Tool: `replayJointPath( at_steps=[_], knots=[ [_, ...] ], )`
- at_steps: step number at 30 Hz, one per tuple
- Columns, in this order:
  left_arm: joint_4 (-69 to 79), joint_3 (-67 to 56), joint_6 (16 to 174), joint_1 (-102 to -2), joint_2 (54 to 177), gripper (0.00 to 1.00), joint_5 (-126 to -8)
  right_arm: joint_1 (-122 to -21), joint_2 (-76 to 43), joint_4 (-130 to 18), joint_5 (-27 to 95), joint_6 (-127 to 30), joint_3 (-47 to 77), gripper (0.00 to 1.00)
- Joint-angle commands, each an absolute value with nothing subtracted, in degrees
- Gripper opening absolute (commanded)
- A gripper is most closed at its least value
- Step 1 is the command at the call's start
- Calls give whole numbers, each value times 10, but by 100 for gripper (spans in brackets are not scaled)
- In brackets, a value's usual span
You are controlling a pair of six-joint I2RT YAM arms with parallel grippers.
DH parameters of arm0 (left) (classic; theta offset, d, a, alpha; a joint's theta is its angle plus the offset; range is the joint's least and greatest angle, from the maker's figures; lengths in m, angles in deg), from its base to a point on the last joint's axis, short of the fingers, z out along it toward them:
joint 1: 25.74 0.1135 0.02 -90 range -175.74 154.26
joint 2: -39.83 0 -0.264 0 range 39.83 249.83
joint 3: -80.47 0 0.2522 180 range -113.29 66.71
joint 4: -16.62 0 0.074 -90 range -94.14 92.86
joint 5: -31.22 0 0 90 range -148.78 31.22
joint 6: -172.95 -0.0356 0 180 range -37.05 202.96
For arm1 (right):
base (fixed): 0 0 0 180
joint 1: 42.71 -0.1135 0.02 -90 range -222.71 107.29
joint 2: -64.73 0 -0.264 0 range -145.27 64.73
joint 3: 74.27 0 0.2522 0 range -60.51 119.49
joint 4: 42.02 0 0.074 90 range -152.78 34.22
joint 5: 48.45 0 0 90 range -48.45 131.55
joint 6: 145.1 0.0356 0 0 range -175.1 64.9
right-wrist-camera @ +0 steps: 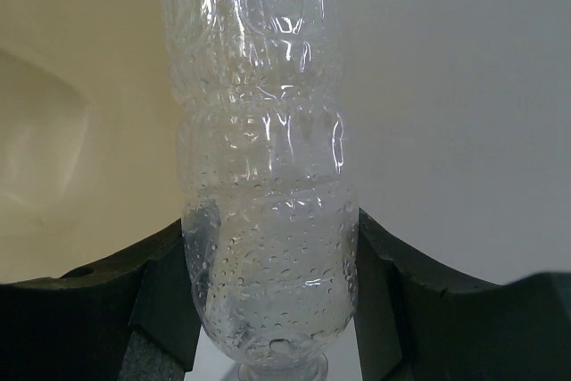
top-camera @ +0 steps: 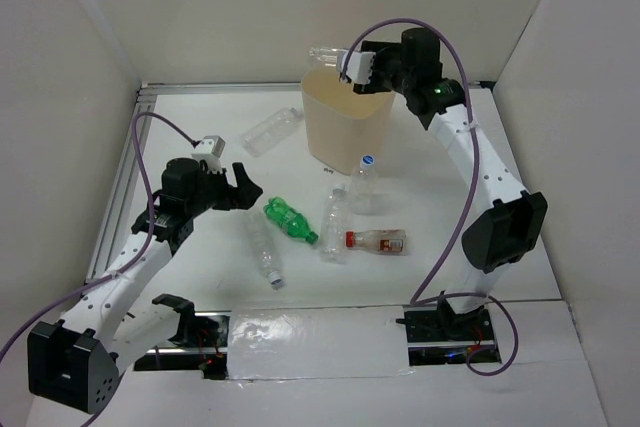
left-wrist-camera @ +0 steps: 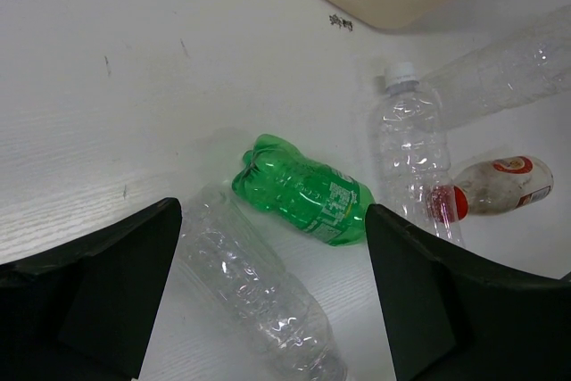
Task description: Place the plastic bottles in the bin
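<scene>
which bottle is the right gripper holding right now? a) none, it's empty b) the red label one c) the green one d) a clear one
D: the right gripper has a finger on each side of a clear bottle, held up at the rim of the bin, while the green bottle and the red-label bottle lie on the table.

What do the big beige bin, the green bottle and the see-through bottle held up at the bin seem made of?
Bin: likely thin plastic, matt translucent beige; light glows through its wall. Green bottle: probably thin glossy plastic, tinted see-through green, with moulded ribs. Clear bottle in the right pincer: apparently clear ribbed plastic, droplets inside.
</scene>
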State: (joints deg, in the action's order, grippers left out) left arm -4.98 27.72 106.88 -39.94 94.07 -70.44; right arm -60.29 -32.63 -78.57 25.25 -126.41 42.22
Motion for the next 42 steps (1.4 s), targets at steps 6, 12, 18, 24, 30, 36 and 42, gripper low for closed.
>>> replayJointPath(
  at_steps=[6, 12, 18, 24, 30, 36, 42],
  knots=[
    [-4, 272, 1048, -397, 941, 98, -703, -608, -314, -828, 351, -1441, 423, 62],
    [8, 233, 1013, -387, 996, 98, -703, -608, -319, -901, 357, -1514, 445, 77],
    [30, 163, 954, -370, 1066, 99, -719, -608, -325, -916, 357, -1541, 452, 100],
    [76, 97, 890, -346, 1147, 99, -759, -602, -310, -904, 352, -1496, 462, 100],
    [81, 8, 832, -341, 1290, 99, -804, -565, -248, -861, 327, -1285, 480, 88],
    [49, -123, 783, -346, 1443, 98, -772, -459, -147, -950, 188, -1024, 387, 16],
    [8, -240, 734, -369, 1581, 98, -710, -413, -30, -943, 110, -929, 201, 100]
  ],
)
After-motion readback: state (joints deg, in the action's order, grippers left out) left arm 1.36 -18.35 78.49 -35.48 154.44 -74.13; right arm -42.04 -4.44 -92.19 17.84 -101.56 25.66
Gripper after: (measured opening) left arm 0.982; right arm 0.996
